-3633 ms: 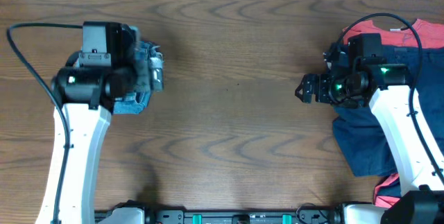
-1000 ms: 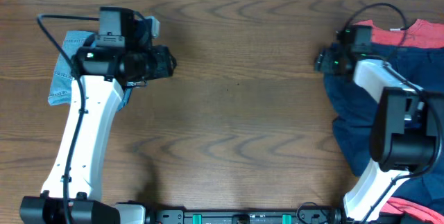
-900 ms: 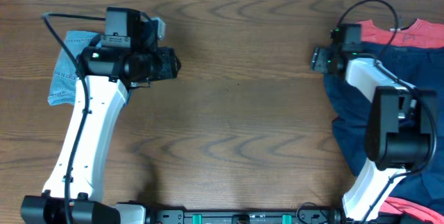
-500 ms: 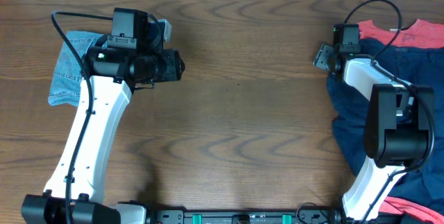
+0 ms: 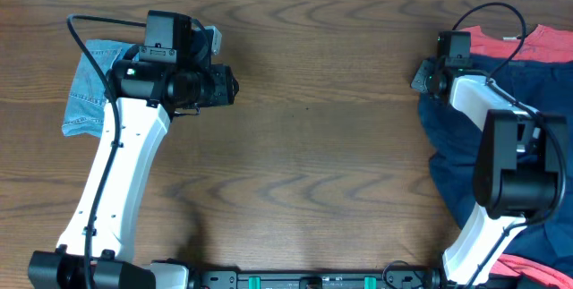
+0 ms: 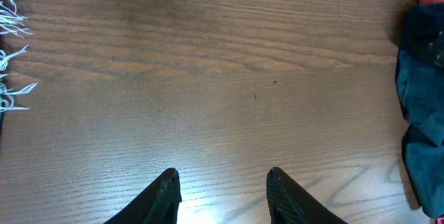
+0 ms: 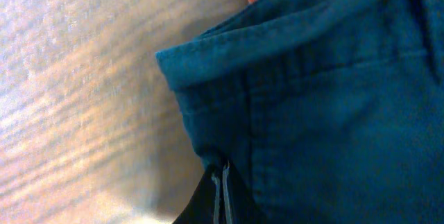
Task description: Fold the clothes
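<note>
Brown wood-grain table (image 5: 304, 146): left hand (image 6: 222, 177) hangs half-spread above it; right hand (image 7: 220, 181) pinches navy trousers (image 7: 333, 113).

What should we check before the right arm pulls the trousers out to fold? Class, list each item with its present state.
1. Right gripper shut at the edge of the trousers: ok.
2. Cloth truly pinched in that grip: cannot tell.
3. Left gripper open and empty: ok.
4. Middle of the table bare for spreading: ok.
5. Trousers free of the T-shirt: not ok, they lie over it.
6. Shorts out of the way at the left: ok.
</note>
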`<state>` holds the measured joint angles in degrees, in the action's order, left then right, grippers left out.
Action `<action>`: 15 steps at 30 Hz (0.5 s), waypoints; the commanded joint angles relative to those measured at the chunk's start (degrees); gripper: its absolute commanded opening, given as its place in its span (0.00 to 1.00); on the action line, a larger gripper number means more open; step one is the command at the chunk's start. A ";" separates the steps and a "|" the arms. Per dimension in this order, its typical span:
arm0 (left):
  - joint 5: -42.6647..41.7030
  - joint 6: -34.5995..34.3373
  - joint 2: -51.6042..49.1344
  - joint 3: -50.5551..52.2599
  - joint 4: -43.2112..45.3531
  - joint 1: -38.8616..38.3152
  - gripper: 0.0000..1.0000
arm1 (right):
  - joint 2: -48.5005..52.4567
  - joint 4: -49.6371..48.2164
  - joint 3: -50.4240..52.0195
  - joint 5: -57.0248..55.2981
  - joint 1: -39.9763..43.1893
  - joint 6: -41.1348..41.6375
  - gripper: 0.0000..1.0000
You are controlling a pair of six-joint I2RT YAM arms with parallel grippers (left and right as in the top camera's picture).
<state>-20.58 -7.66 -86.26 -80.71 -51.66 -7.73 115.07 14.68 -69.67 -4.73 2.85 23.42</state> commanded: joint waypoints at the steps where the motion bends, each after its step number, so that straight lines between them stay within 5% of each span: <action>1: 0.70 0.55 -0.33 -0.15 -0.20 -0.13 0.42 | -7.06 1.53 -0.09 0.09 2.34 -1.18 0.01; 15: 0.72 0.55 -0.33 -0.15 -0.20 -0.13 0.42 | -25.75 8.15 -0.09 3.76 12.61 -13.44 0.01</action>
<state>-20.58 -7.66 -86.26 -80.71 -51.66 -7.73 91.35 22.44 -69.49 -3.01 14.02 14.11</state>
